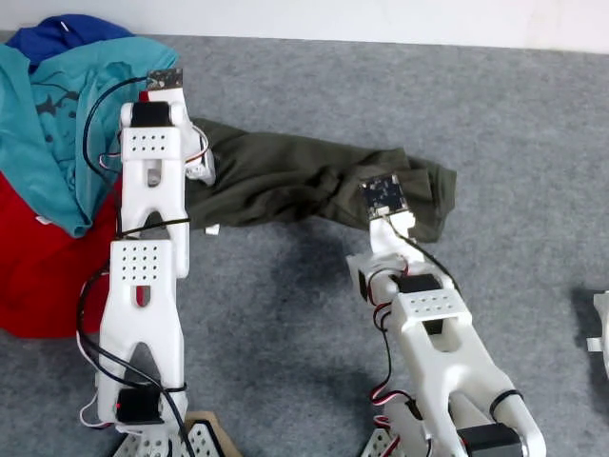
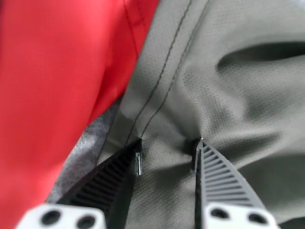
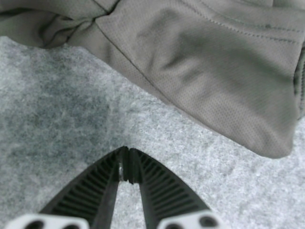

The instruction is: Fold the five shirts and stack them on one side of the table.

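Olive shirt (image 1: pixel 304 181): light, limp mesh, bunches; pinch at stitched hem. Left gripper (image 2: pixel 167 148) spread, straddling fabric at shirt's 9 o'clock end. Right gripper (image 3: pixel 127 164) clenched empty near 4 o'clock edge.

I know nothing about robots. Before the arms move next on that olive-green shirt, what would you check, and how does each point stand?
1. Left gripper open over the crumpled olive-green mesh shirt: ok.
2. Olive cloth lies between its jaws: ok.
3. Red fabric shirt outside that grasp: ok, it lies beside.
4. Right gripper holding the shirt: not ok, shut on nothing above the grey felt table cover.
5. Shirt spread flat: not ok, bunched.
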You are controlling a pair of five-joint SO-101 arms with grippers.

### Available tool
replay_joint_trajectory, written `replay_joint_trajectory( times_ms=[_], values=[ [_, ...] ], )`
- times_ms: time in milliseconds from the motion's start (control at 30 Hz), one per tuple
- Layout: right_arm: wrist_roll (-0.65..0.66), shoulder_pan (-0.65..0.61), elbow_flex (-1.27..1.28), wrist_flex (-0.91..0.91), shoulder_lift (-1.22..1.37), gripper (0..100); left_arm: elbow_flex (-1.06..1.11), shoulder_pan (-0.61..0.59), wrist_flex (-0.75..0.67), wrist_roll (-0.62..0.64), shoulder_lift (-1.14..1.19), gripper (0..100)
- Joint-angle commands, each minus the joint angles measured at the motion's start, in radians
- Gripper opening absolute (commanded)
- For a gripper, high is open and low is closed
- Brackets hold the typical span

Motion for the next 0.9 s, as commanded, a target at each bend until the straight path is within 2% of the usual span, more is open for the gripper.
replay_joint_trajectory(
  times_ms=[0,433,500,600,867],
  values=[
    [0.015,-0.01,-0.004,-0.018,-0.01,1.3,-0.012,0.013,-0.038,-0.003,0.031,19],
    [0.015,-0.01,-0.004,-0.018,-0.01,1.3,-0.025,0.031,-0.02,-0.003,0.025,19],
    [0.015,-0.01,-0.004,-0.018,-0.01,1.3,-0.084,0.035,0.035,-0.003,-0.002,19],
    [0.017,-0.01,-0.004,-0.018,-0.01,1.3,-0.13,0.016,0.038,-0.003,-0.058,19],
    [0.017,-0.01,-0.004,-0.018,-0.01,1.3,-0.07,-0.018,0.038,-0.003,-0.159,19]
  ],
)
